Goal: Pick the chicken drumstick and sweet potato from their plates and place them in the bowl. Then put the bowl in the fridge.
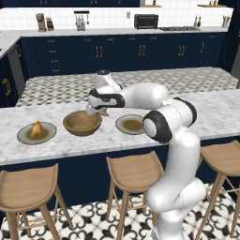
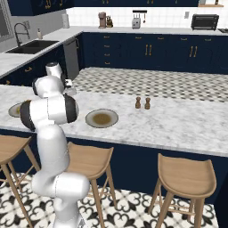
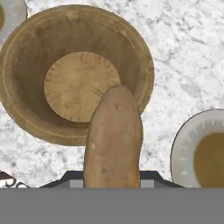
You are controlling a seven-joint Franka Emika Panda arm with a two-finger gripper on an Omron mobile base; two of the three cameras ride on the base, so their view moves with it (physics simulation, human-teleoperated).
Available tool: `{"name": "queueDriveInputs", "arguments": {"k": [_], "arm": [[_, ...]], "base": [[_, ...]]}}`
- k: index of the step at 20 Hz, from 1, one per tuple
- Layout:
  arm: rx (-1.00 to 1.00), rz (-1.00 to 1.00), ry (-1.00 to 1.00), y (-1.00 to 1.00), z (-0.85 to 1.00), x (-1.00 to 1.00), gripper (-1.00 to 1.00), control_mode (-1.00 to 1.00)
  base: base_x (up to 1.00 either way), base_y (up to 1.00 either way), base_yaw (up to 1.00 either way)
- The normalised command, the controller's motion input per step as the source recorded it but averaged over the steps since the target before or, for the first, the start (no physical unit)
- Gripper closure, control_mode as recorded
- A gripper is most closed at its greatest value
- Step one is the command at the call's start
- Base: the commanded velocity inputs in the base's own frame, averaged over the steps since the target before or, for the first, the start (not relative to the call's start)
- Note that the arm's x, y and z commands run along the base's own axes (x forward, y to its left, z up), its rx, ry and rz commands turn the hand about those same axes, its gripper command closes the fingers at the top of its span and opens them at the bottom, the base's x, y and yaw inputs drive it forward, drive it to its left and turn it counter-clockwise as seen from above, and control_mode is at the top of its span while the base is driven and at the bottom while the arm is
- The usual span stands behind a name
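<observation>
Hand view: sweet potato (image 3: 113,140) clamped in gripper (image 3: 112,177), jaws narrow on its near end, far end sticking out over rim of bowl (image 3: 26,118). Bowl's inside bare. Left base view: gripper (image 1: 99,111) hovers just above bowl's (image 1: 82,123) back-right edge, potato tip (image 1: 104,112) peeking below it. Chicken drumstick (image 1: 35,129) lies on left plate (image 1: 24,137), other side of bowl from gripper. Right plate (image 1: 123,123) bare, near bowl on bench (image 1: 215,117).

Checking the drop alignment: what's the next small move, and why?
Probably ease the gripper a little further over the bowl before opening. It is shut on the sweet potato, which hangs across the near rim rather than over the middle. The bowl holds nothing yet.
</observation>
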Motion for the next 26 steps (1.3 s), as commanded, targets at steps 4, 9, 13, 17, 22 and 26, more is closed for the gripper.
{"name": "queueDriveInputs", "arguments": {"k": [4, 9, 13, 17, 22, 26], "arm": [[-0.02, 0.0, 0.05, 0.71, -0.24, 0.41, 1.0, -1.0], [0.0, 0.0, 0.01, 0.6, -0.48, 0.43, 1.0, -1.0], [0.03, 0.0, 0.04, 0.17, -0.67, 0.12, 1.0, -1.0], [0.02, 0.0, 0.02, 0.0, -0.64, 0.0, -1.0, -1.0], [0.0, 0.01, 0.0, 0.0, -0.5, 0.04, -1.0, -1.0], [0.0, 0.01, 0.0, 0.0, -0.08, 0.02, -1.0, -1.0]], "base": [[0.0, 0.0, 0.0], [0.0, 0.0, 0.0], [0.0, 0.0, 0.0], [0.0, 0.0, 0.0], [0.0, 0.0, 0.0], [0.0, 0.0, 0.0]]}}
